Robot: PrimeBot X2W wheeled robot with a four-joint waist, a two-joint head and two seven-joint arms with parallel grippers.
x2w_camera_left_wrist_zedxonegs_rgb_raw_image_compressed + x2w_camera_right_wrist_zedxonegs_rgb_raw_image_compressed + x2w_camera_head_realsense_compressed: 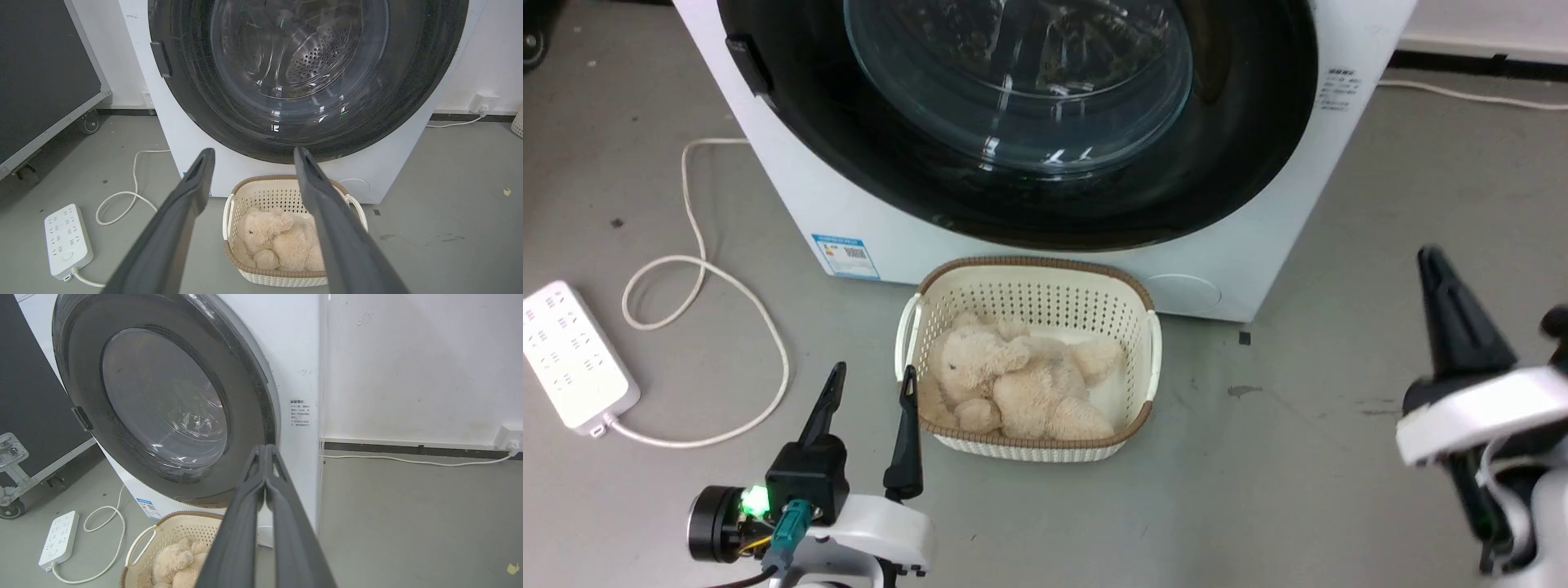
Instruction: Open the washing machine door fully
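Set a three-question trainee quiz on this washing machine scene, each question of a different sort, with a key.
1. True or false: the washing machine door is already swung open.
2. Which has its fingers spread apart: A, the left end effector, or B, the right end effector?
3. Fill in: the plush toy lies in the ___.
Key: 1 false; 2 A; 3 basket.
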